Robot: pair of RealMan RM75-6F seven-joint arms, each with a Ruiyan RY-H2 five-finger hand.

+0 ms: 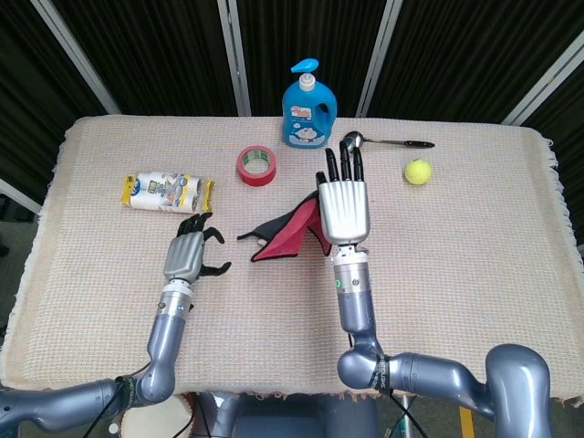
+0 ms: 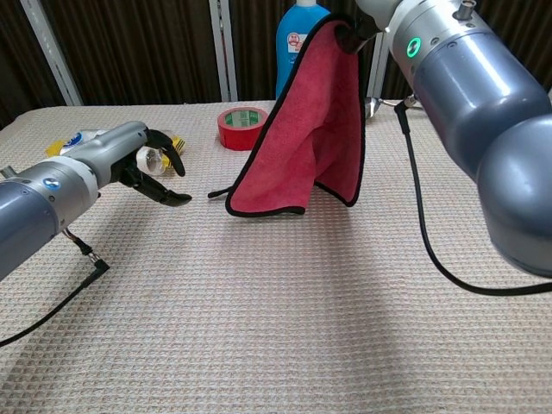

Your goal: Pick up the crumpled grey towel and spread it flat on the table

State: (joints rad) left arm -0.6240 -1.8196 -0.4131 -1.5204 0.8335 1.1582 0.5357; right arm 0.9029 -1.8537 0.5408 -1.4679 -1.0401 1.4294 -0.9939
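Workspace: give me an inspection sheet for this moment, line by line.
Surface: beige woven cloth over the table.
Job's things: towel, red face with dark edging, hangs from the right hand; its lower edge reaches the cloth.
Clutter: blue bottle, red tape roll, spoon, yellow-green ball, wrapped packet.
Hands: left hand holds nothing, fingers apart, left of the towel's corner.
Cables: black cable hangs from the right arm; another under the left arm.
Surroundings: dark curtain, light poles.
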